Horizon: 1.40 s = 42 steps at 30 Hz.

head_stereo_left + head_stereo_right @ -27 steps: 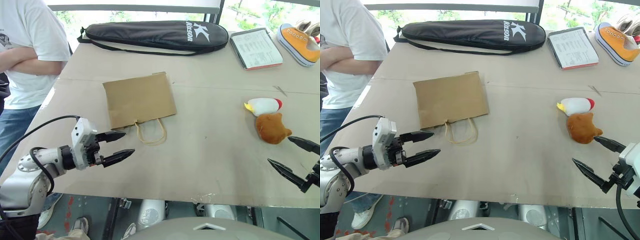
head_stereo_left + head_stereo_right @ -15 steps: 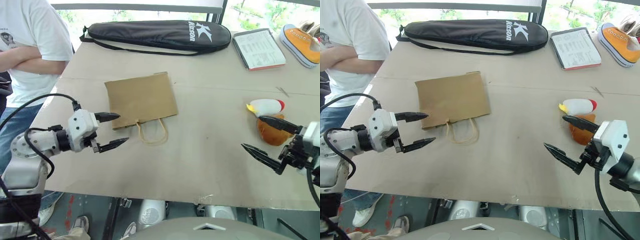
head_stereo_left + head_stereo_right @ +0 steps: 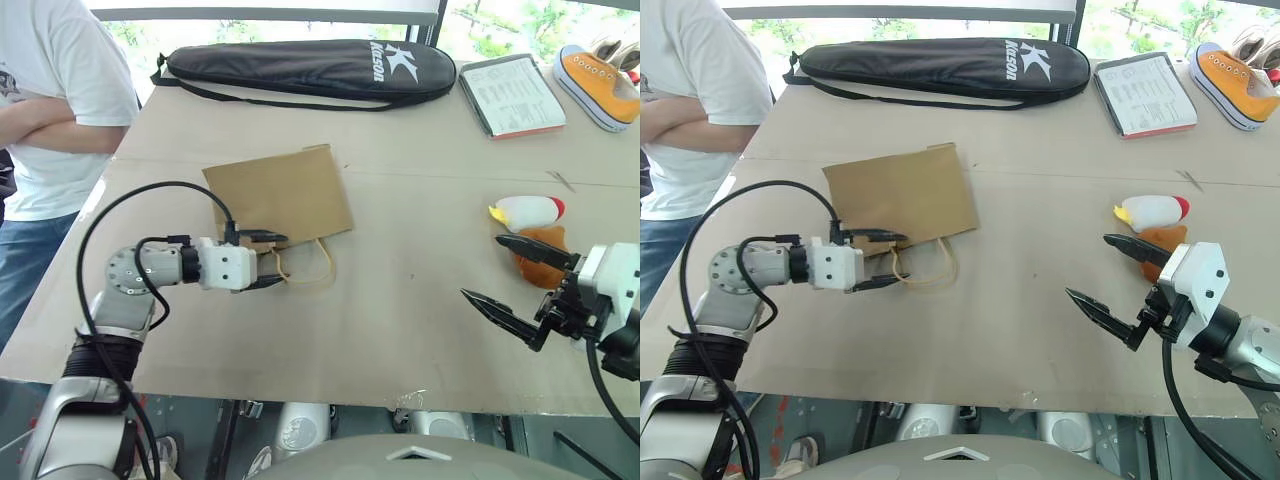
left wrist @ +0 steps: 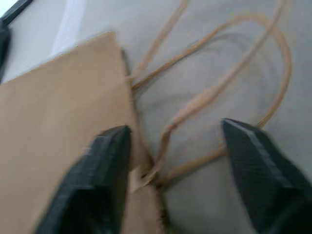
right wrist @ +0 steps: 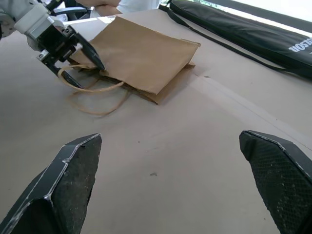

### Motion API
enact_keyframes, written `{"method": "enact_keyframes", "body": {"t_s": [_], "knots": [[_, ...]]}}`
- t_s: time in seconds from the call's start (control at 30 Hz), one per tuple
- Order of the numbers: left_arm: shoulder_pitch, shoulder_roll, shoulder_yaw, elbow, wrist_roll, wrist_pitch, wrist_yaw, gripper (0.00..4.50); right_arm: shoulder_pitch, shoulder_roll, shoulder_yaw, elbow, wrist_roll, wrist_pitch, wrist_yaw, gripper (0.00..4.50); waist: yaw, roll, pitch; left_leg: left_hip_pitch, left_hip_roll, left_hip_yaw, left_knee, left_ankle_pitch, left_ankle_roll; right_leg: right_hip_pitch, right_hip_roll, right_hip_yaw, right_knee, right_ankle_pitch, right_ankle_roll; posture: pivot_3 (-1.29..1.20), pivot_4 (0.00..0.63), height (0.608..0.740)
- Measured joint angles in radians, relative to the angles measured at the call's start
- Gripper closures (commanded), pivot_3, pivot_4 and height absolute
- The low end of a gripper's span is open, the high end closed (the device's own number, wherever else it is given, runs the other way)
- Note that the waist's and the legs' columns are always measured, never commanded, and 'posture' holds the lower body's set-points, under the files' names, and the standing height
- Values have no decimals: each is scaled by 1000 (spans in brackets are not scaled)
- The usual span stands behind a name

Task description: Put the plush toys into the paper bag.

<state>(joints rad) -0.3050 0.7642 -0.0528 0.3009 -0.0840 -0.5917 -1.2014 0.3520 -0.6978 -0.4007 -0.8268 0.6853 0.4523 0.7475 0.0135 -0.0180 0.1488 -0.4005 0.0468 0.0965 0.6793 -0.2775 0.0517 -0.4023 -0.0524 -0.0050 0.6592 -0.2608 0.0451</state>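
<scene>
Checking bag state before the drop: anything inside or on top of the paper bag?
Nothing on top: the paper bag lies flat on the table, mouth closed, so its inside is hidden. Both plush toys, white one and orange-brown one, lie side by side on the table.

Left hand reaching rightward, fingers parted (seemingly gripping nothing); right hand spread wide.
</scene>
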Motion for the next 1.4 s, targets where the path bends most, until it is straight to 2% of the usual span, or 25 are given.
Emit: {"method": "enact_keyframes", "body": {"t_s": [0.1,0.13,0.17,0.27,0.3,0.4,0.5,0.6,0.7,0.83,1.03,1.4], "knots": [[-7,-8,1,-31,-96,82,-30,4241,21,11,0,-2,5,0,-9,2270,0,0,0,0,0,0,1,0,0,0,0,0,1,0,0,0,150,740],[-6,-8,2,-50,-126,112,-43,4483,30,14,0,-2,6,0,-11,2751,0,0,0,0,0,0,1,0,0,0,0,0,1,0,1,0,150,740],[-5,-8,2,-62,-146,130,-50,4500,35,17,0,-3,5,-1,-12,2981,0,0,0,0,0,0,1,0,0,0,0,0,1,0,1,0,150,740],[0,-17,6,-149,-251,331,-39,4500,34,26,5,-11,-2,-8,-22,4278,-1,0,0,0,0,-1,2,0,0,0,0,0,2,0,1,0,150,740],[-3,-28,7,-197,-302,437,-20,4500,20,30,20,-14,-6,-10,-31,4407,0,0,0,0,1,-1,3,0,0,0,0,0,2,-1,1,0,150,740],[-57,-80,7,-290,-399,640,45,4500,-74,34,90,-8,-27,-9,-59,4407,0,-1,0,-1,0,-2,5,0,0,1,0,0,3,-1,1,0,150,740],[-93,-109,16,-363,-460,752,94,4500,-155,37,168,18,-71,-8,-81,4407,-2,-1,0,1,-1,-3,5,0,0,2,1,0,3,-1,2,0,150,740],[-134,-230,-2,-402,-518,883,184,4500,-375,88,345,147,-189,0,-126,4407,-9,-1,1,1,-3,-3,6,0,-1,2,2,2,3,-1,2,0,150,740],[-153,-305,-6,-423,-541,941,246,4500,-564,163,509,307,-305,-16,-133,4407,-10,-1,0,0,-4,-5,6,3,-4,2,4,1,3,-1,2,0,150,740],[-156,-324,2,-453,-559,980,264,4500,-679,232,621,512,-406,-91,-112,4407,-11,-1,1,-1,-4,-6,4,3,-5,1,4,1,2,-2,2,0,150,740],[-141,-343,17,-497,-587,1024,303,4500,-766,344,746,757,-486,-199,-27,4407,-15,-1,1,-1,-2,-6,4,3,-5,1,2,1,2,-2,2,0,150,740],[-30,-332,44,-622,-598,1062,348,4500,-916,499,750,1096,-489,-333,129,4407,-27,-1,1,-1,-1,-6,4,3,-5,1,2,0,3,-1,2,0,150,740]]}}
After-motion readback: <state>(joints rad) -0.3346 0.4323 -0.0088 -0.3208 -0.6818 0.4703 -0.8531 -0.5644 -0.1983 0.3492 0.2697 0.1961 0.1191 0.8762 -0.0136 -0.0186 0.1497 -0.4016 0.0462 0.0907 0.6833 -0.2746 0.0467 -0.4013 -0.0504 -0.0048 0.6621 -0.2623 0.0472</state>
